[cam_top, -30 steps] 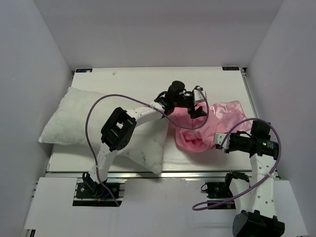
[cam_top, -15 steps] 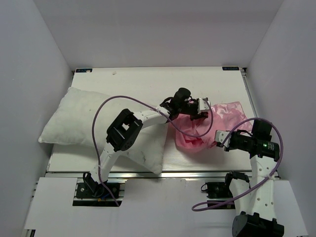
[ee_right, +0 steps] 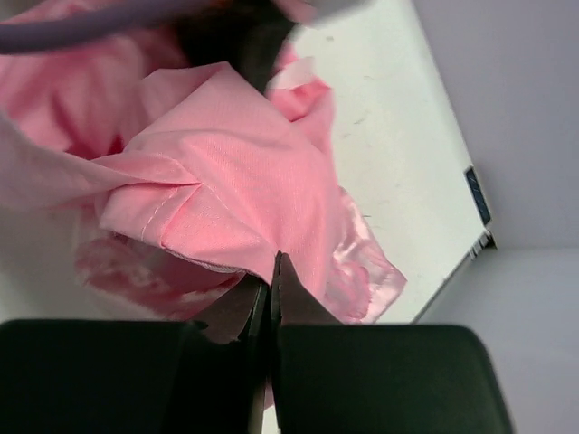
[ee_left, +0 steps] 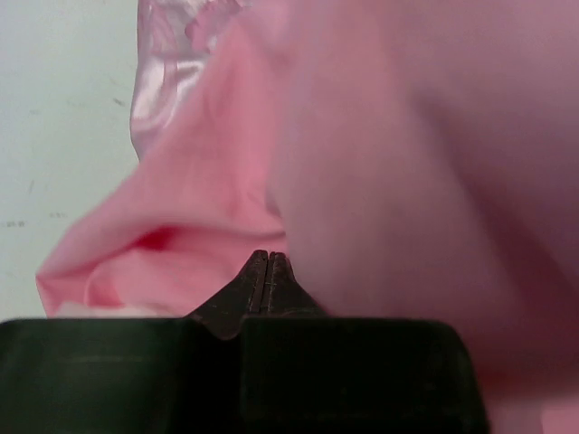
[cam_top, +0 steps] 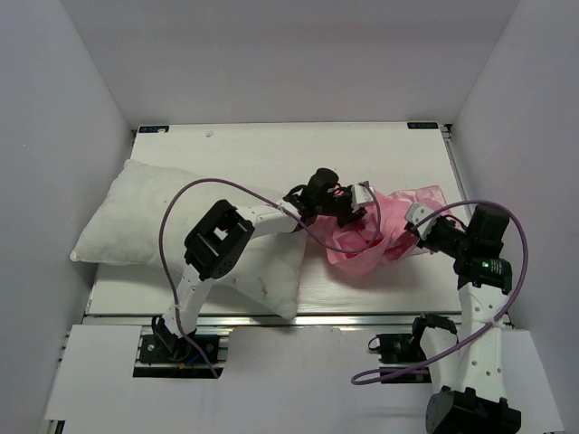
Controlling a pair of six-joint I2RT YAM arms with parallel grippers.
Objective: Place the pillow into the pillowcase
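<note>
**Desk:** What has moved in the last second?

**Photographer:** The right pincer point(cam_top: 413, 233) has swung up and away from the near edge of the table point(cam_top: 271, 149), drawing the pillowcase point(cam_top: 398, 210) with it. The left pincer point(cam_top: 360, 210) has eased back a little toward the pillow point(cam_top: 136, 221), which has not shifted.

**Desk:** How much room is there?

**Photographer:** The white table is boxed by walls point(cam_top: 90, 90) on the left, far and right sides. A broad strip of tabletop runs along the far wall. The pillow, plump and white with small dark specks, fills the left half. Its left end lies at the table's left edge, its near right corner reaches the front edge, and the left arm point(cam_top: 217, 240) crosses over it.

**Desk:** And the pillowcase?

**Photographer:** It is bunched right of centre, near the pillow but apart from it, short of the right edge. Matte pink folds face up, and glossy patterned satin shows at the far-right end.

**Desk:** The pincers?

**Photographer:** Both are closed tight, fingertips meeting on pink cloth. The left grips the bunch's left side, and the right grips the pillowcase's stitched edge at its right side.
</note>
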